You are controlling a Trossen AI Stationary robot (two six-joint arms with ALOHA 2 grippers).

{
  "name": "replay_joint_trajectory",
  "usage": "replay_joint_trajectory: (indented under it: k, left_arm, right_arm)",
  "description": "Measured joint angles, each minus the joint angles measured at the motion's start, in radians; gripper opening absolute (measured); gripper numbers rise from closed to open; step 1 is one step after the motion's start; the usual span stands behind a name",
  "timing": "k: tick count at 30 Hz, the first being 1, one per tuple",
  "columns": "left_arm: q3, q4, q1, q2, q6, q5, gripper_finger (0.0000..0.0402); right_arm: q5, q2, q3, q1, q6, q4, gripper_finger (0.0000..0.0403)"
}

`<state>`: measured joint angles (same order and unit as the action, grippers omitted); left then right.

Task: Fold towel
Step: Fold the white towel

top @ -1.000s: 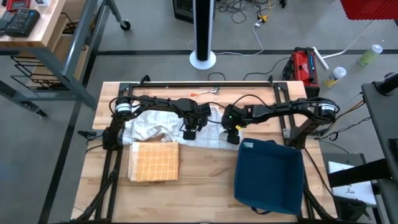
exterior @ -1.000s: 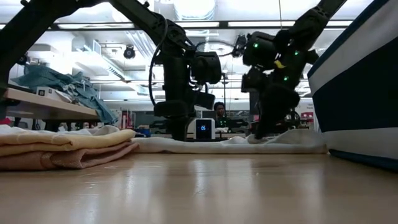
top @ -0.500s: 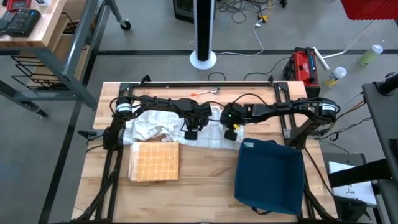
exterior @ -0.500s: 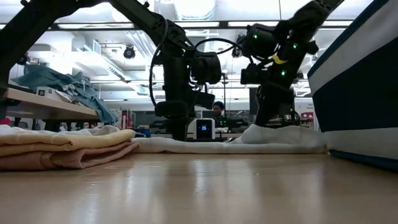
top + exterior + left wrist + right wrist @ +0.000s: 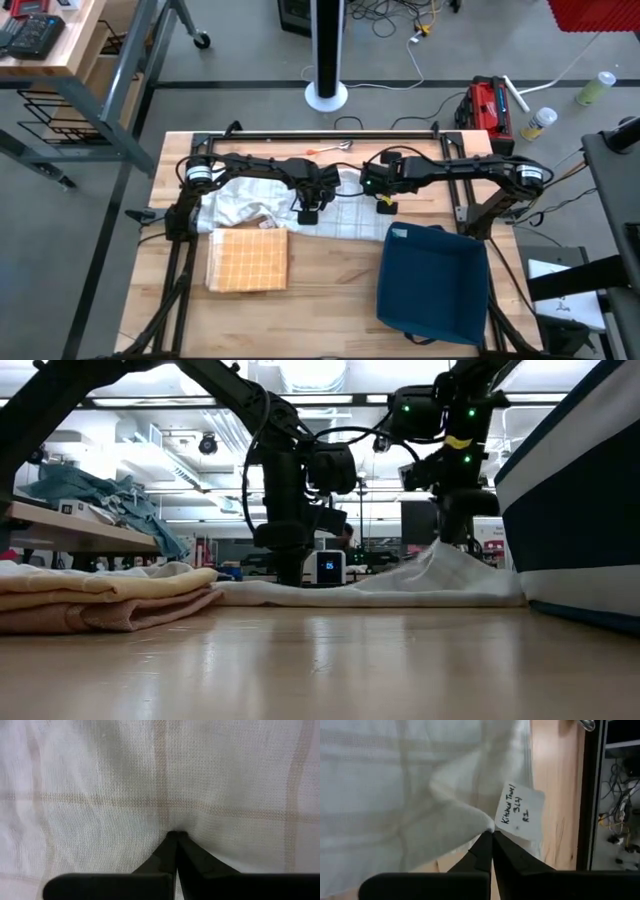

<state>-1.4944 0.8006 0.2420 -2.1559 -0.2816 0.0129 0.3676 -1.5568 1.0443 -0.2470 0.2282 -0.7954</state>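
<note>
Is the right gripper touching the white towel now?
Touching. In the right wrist view the right gripper is shut on a pinch of the towel, lifting it.

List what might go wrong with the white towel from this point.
1. The right hand is shut on only a small pinch of the white towel beside its paper tag; the cloth may slip out as it lifts.
2. The left hand is shut on the towel at the table, so a hard pull could stretch it or drag it free.
3. The blue bin sits close by; the cloth could snag on it.
</note>
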Motion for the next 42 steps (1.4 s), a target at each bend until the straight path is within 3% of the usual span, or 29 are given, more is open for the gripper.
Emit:
replay_joint_trajectory:
  k: [6,11,17,26,34,39,42]
  left_arm:
    - [0.000,-0.007,0.004,0.000,0.061,0.023,0.0000]
    - [0.000,-0.027,0.017,-0.002,0.176,0.167,0.0000]
    - [0.002,0.060,0.041,-0.006,0.245,0.305,0.0000]
    - [0.005,0.252,0.049,-0.007,0.205,0.258,0.0000]
    - [0.022,0.300,0.045,0.033,0.270,0.301,0.0000]
    - [0.022,0.276,0.030,0.145,0.307,0.311,0.0000]
    - [0.026,0.181,0.020,0.208,0.282,0.304,0.0000]
  right_arm:
    - [0.041,0.000,0.035,-0.009,-0.043,-0.115,0.0034]
    - [0.183,0.000,0.082,-0.018,-0.162,-0.225,0.0077]
    - [0.162,0.046,0.096,-0.051,-0.229,-0.210,0.0114]
    - [-0.233,0.183,-0.009,-0.239,-0.377,-0.058,0.0117]
    - [-0.382,0.190,-0.043,-0.330,-0.457,-0.002,0.0132]
    - [-0.489,0.176,-0.044,-0.331,-0.458,0.010,0.0157]
    - [-0.507,0.176,-0.046,-0.320,-0.492,0.036,0.0171]
